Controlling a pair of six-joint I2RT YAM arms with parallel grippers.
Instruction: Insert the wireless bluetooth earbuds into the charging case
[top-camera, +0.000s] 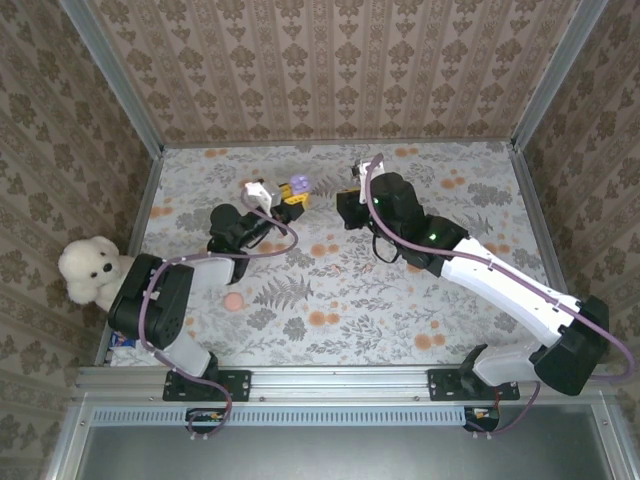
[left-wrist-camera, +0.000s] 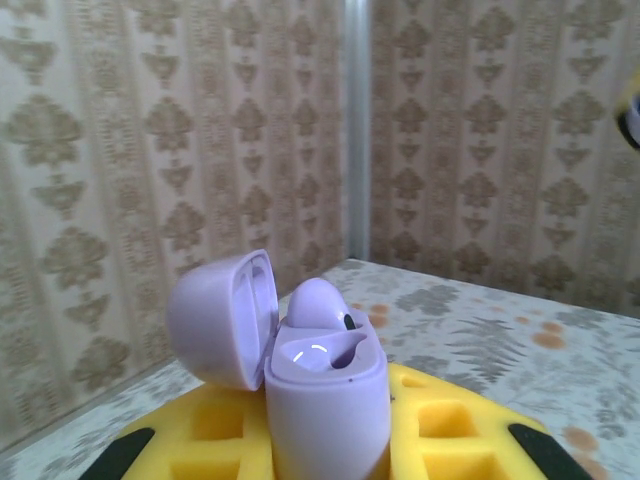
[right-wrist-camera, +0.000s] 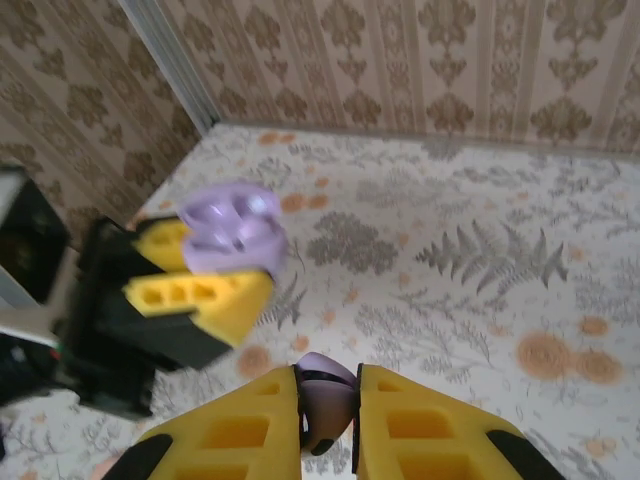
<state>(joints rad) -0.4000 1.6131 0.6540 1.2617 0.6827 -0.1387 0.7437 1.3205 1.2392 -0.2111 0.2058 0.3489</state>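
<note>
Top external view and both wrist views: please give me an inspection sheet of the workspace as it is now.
Surface: table with a floral cover.
Job's things: charging case, lid open, seated earbud inside; second earbud not yet inserted.
Clutter: white teddy bear at the left edge; small pink ball near the left arm.
Grippers: left gripper shut on charging case; right gripper shut on second earbud.
Cables: purple cables run along both arms.
Surroundings: patterned walls, metal frame.

case (left-wrist-camera: 325, 400) x1 | earbud (right-wrist-camera: 325, 388) x2 | plush bear (top-camera: 88, 268) x1 | pink ball (top-camera: 232, 301) x1 | arm (top-camera: 500, 282) x2
</note>
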